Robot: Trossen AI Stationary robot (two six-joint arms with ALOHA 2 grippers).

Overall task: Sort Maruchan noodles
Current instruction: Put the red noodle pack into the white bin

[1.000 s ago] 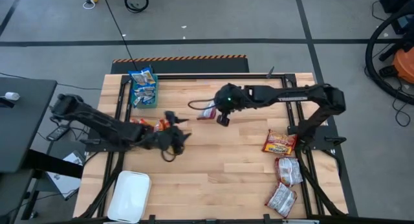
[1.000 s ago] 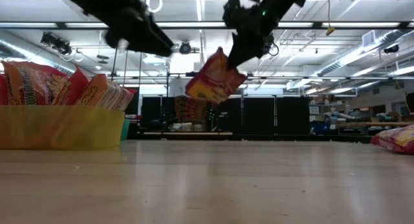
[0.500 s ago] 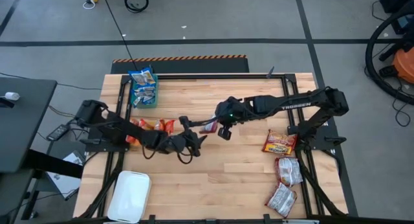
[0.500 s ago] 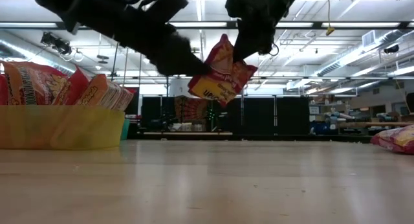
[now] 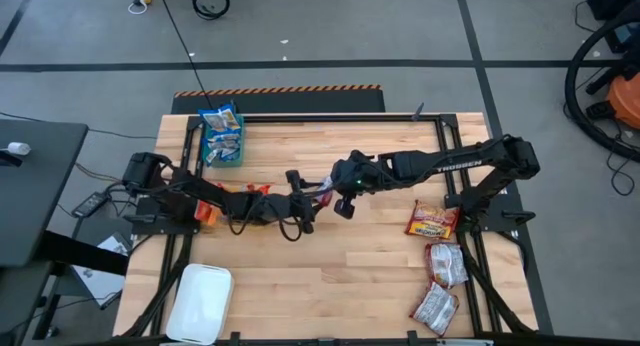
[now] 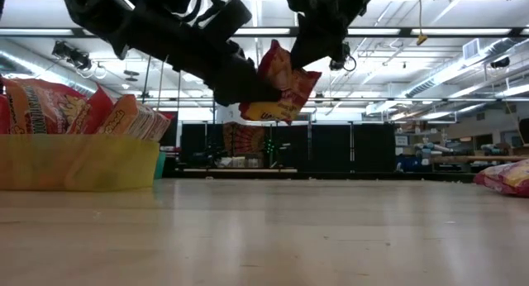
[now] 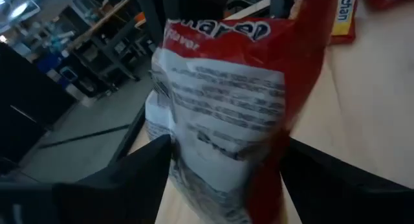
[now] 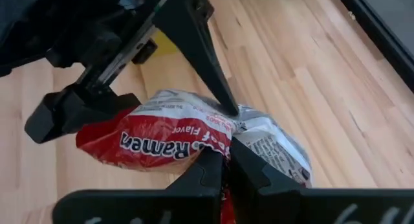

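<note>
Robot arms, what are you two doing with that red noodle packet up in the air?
The right gripper is shut on a red noodle packet, holding it above the middle of the table. The left gripper has its fingers spread on either side of the packet, ready to take it. Other orange-red packets stand in the yellow bin, and three more packets lie on the table's right side.

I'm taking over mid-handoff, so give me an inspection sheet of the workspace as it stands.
Surface: wooden table, bare in the middle.
Job's things: red ramen packet held in the air; three packets at the right edge; orange-red ones in the yellow bin; blue ones in the teal bin.
Clutter: white bin, contents not visible.
Grippers: right gripper shut on the packet; left gripper open around it.
Cables: black cable on the floor behind.
Surroundings: lab room, no person seen.
</note>
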